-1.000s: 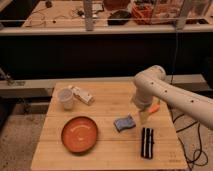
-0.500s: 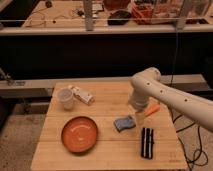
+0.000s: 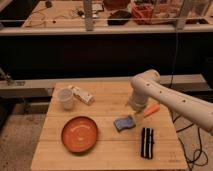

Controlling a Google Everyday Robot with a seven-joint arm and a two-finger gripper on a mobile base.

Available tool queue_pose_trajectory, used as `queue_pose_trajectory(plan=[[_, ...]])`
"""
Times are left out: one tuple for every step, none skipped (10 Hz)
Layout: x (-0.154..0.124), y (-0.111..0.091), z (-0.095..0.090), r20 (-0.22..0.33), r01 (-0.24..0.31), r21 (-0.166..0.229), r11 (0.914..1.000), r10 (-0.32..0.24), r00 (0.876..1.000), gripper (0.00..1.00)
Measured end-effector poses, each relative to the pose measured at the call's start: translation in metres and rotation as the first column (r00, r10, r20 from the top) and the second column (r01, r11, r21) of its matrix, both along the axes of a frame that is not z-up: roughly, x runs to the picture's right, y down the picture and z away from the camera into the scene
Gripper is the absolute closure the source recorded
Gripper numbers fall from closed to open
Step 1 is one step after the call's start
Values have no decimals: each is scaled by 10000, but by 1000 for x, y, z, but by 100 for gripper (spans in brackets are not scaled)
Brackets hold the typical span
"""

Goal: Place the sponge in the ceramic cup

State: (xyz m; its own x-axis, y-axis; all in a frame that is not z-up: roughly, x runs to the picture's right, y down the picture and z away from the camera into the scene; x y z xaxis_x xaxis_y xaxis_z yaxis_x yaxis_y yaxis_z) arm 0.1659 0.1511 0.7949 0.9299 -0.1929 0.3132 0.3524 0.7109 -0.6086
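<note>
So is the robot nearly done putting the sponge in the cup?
Not yet. Nothing looks done: the sponge lies on the table, and the cup stands apart from it near the far left corner. In hand: the gripper hangs open right over the sponge, with nothing in it. Left to do: grab the sponge, carry it across and drop it in the cup.

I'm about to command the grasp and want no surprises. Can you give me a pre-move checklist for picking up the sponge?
1. Blue-grey wavy-edged sponge lying free on the wooden table: ok.
2. Gripper open, high over the sponge: ok.
3. Small white ceramic cup upright near the table's back left corner: ok.
4. Cup empty: cannot tell.
5. Round orange plate apart from sponge: ok.
</note>
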Motion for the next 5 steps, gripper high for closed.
queue_pose_trajectory(plan=[[-1,4,5,105,-61,-22,10000,61,9999,20],[-1,5,6,178,-86,-23,10000,86,9998,20],[-2,5,7,240,-107,-29,9999,108,9997,20],[-2,8,10,316,-155,-29,9999,156,9994,20],[-4,11,15,396,-184,-31,9998,185,9990,20]])
